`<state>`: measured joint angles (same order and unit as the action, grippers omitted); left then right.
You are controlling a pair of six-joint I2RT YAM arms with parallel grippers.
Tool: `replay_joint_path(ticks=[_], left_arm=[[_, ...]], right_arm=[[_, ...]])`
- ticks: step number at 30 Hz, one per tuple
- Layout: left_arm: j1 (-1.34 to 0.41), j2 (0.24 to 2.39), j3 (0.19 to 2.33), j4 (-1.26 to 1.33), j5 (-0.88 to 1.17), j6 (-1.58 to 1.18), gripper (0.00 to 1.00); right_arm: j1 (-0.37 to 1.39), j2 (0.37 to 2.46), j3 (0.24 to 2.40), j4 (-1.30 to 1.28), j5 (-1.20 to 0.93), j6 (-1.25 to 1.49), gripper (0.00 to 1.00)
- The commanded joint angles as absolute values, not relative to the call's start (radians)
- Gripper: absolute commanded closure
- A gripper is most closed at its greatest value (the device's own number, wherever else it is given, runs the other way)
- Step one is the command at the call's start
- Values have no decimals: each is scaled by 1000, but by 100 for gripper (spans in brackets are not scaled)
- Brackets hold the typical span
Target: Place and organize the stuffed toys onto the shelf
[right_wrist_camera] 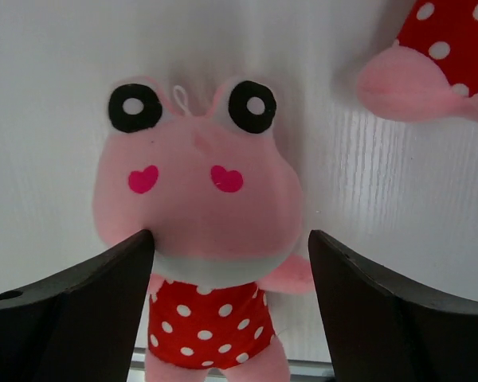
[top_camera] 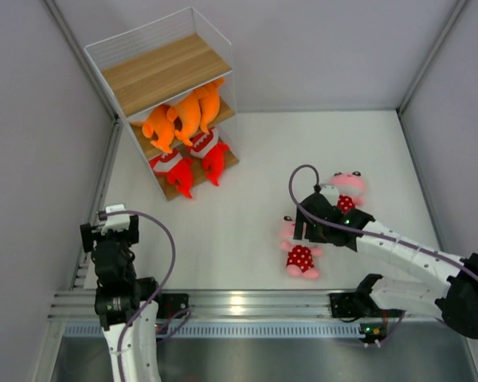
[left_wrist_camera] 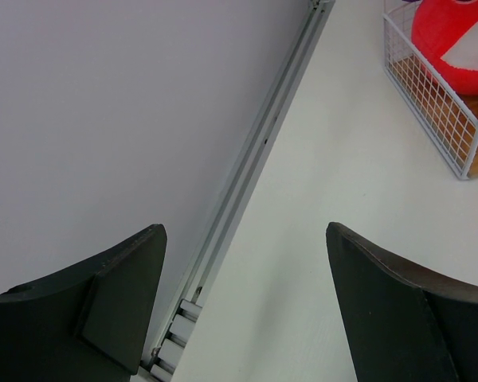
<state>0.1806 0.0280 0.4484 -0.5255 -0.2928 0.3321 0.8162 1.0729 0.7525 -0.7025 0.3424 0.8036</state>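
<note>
You are at the pickup of a frog. Your right gripper (right_wrist_camera: 231, 239) hangs over one frog (right_wrist_camera: 199, 207) that lies face-up on the table (top_camera: 247, 159). Its fingers are spread wide to either side of the chin and clamped on nothing. The second frog (right_wrist_camera: 446, 56) lies near it, at the upper right of the wrist view. From above, this gripper sits between the two frogs, well apart from the shelf (top_camera: 163, 72) in the far left corner. There the orange sharks (top_camera: 183, 115) take the middle board and the red sharks (top_camera: 193, 163) the bottom one. The top board holds no toy, so that is probably where the frogs belong. Your left gripper (left_wrist_camera: 244, 231) hangs by the left wall, fingers apart and empty, with the shelf's near corner in its view. Next, I judge, you should lower until the fingers bracket the frog's head or body and close firmly, since plush gives. Then lift clear of its neighbour and carry it across. The top tier has a wire rim, so come in from above.
</note>
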Motion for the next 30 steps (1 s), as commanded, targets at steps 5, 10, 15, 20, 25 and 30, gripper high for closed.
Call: replay_joint_path(ticks=[5, 10, 15, 20, 25, 30], left_arm=[[179, 17, 466, -517, -281, 330, 14], [178, 17, 471, -520, -278, 327, 14], [179, 18, 472, -518, -275, 324, 14], [179, 17, 471, -519, -270, 325, 14], [179, 17, 474, -523, -267, 322, 14], [178, 18, 472, -525, -258, 324, 15]], right_arm=[[792, 1144, 677, -563, 255, 782, 40], [801, 1082, 649, -587, 236, 776, 100], [807, 919, 816, -612, 302, 605, 100], [811, 952, 1093, -513, 340, 386, 100], [815, 1052, 1301, -199, 336, 172, 100], [821, 1221, 1469, 339, 217, -47, 100]])
